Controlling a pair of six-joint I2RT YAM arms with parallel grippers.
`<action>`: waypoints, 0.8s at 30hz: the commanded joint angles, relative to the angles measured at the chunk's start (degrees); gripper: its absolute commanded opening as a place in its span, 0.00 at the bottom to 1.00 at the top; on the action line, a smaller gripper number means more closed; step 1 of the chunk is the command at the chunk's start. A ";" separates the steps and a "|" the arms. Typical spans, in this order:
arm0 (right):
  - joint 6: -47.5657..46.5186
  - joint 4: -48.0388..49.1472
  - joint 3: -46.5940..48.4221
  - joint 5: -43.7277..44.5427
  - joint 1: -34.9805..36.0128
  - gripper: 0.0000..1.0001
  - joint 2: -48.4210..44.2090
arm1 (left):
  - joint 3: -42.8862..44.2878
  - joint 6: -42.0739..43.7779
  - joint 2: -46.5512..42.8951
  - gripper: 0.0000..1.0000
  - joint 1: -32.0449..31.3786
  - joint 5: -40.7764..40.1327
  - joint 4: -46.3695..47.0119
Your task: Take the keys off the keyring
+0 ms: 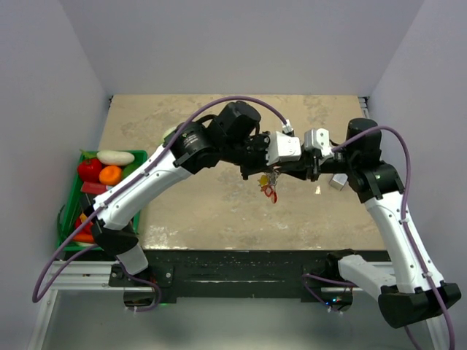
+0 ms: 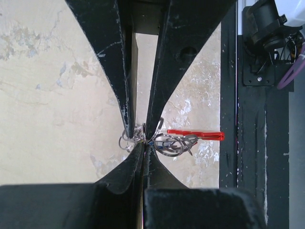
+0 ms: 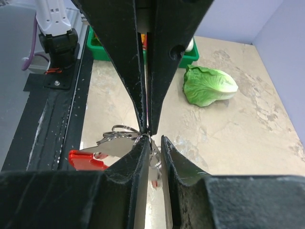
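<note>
Both grippers meet in mid-air over the middle of the table. The left gripper [image 1: 267, 169] [image 2: 144, 144] is shut on the keyring [image 2: 167, 143], pinching the silvery rings at its fingertips. The red fob [image 2: 195, 135] sticks out sideways from the rings. The right gripper [image 1: 277, 170] [image 3: 156, 143] faces it tip to tip. Its jaws stand slightly apart, with a ring and a hanging key between them. The keys [image 1: 268, 186] dangle below the grippers, showing yellow and red. In the right wrist view I see a silver key blade [image 3: 114, 145], the red fob [image 3: 86, 160] and the rings [image 3: 124, 129].
A green crate [image 1: 139, 155] of vegetables stands at the table's left edge. A lettuce leaf [image 3: 209, 86] lies on the table beyond the left arm. A small pale object [image 1: 337, 181] lies by the right arm. A black rail [image 1: 241, 262] runs along the near edge.
</note>
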 commanded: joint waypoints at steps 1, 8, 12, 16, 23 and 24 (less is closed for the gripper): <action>-1.80 0.13 1.67 2.50 2.45 0.19 -0.32 | 1.77 0.79 0.48 0.00 -0.98 0.10 2.59; -2.32 1.09 0.53 5.31 3.33 0.12 -0.67 | 2.20 0.26 0.83 0.00 -1.07 0.28 2.85; -1.01 3.64 -1.23 7.16 3.33 0.00 -1.20 | 2.38 0.09 1.09 0.00 -0.98 0.89 2.86; -0.30 5.57 -1.93 7.69 3.33 0.00 -1.64 | 3.08 -0.18 1.27 0.00 -0.98 2.21 2.85; 5.13 10.31 -2.02 -0.47 1.23 0.00 -1.64 | 3.96 -0.18 0.13 0.19 -0.98 1.95 2.94; 5.58 10.84 -2.11 -1.36 0.35 0.00 -1.55 | 3.96 -0.18 -0.39 0.27 -0.98 1.77 2.94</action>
